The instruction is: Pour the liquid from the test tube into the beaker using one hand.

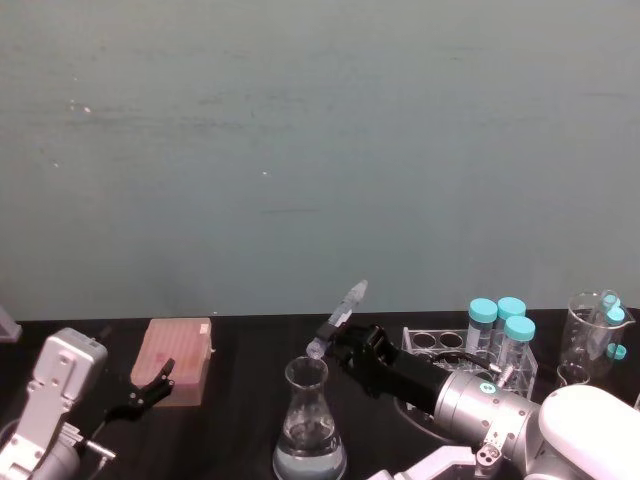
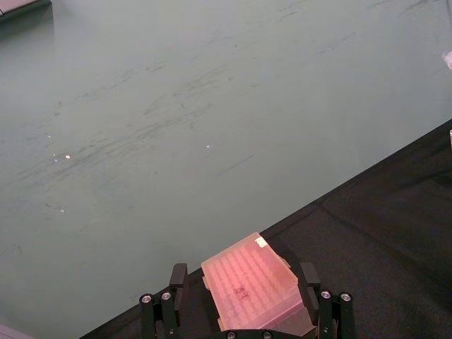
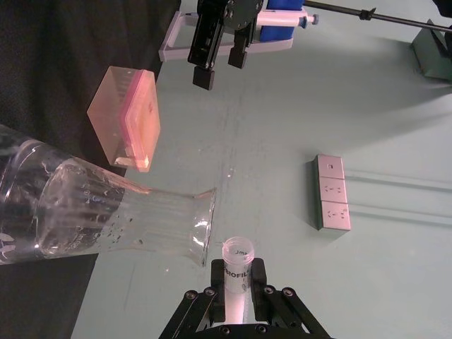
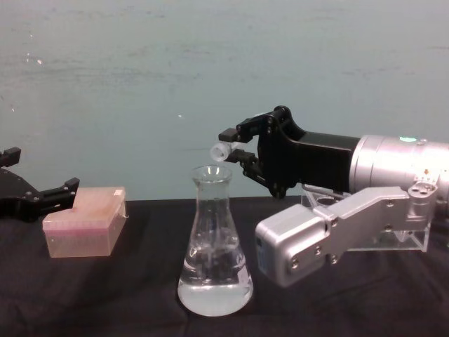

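One arm at work. Right gripper [image 4: 233, 149] reaches in over surface [image 4: 105, 295], jaws pinching test tube [image 4: 222, 150]. We note tube tilted, mouth lowest, just above flared rim of beaker [image 4: 214, 232]. Clear liquid [image 4: 214, 291] pools in beaker's wide base; whether any sits in tube we cannot tell. Left gripper [image 1: 152, 384] hangs idle beside pink box [image 1: 178, 360] at left of surface, jaws spread. Tube rack [image 1: 432, 343] with teal-capped tubes [image 1: 497, 325] stands behind right arm.

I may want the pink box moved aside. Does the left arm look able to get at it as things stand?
Probably yes: the left end effector is open just beside the pink box, with nothing between them. The beaker stands farther right.
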